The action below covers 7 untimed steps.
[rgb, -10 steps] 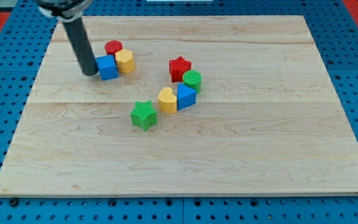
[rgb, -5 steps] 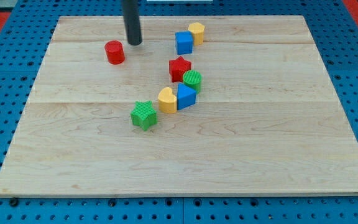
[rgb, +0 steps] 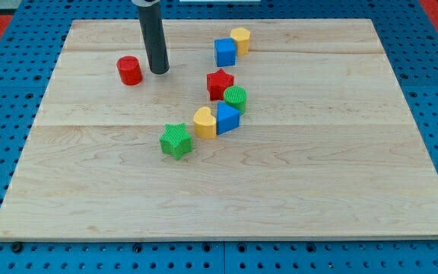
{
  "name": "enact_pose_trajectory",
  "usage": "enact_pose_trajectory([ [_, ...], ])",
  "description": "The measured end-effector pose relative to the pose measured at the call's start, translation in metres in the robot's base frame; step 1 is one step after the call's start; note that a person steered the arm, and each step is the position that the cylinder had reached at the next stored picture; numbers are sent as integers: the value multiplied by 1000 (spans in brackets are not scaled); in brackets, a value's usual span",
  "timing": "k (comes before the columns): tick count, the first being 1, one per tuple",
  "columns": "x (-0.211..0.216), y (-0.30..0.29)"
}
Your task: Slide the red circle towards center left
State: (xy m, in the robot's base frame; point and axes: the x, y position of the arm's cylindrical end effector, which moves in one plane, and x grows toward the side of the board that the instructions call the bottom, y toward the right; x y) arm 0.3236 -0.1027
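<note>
The red circle is a short red cylinder standing on the wooden board's upper left part. My tip is just to its right, a small gap apart. The dark rod rises from there to the view's top. The red circle stands alone, well left of the other blocks.
A blue cube and a yellow block sit at upper middle. A red star, green circle, blue block, yellow heart and green star cluster at the centre. The wooden board lies on blue pegboard.
The red circle has slid left and slightly down. My tip has moved down and a little left, following it. Earlier, the blue cube and yellow block went from beside the circle to upper middle.
</note>
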Motion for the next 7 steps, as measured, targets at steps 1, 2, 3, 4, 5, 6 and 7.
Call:
enact_pose_trajectory([
  [1,-4,0],
  [2,-15,-11],
  [3,-18,-11],
  [4,-18,-11],
  [5,-21,-11],
  [6,-24,-11],
  [7,-31,-41],
])
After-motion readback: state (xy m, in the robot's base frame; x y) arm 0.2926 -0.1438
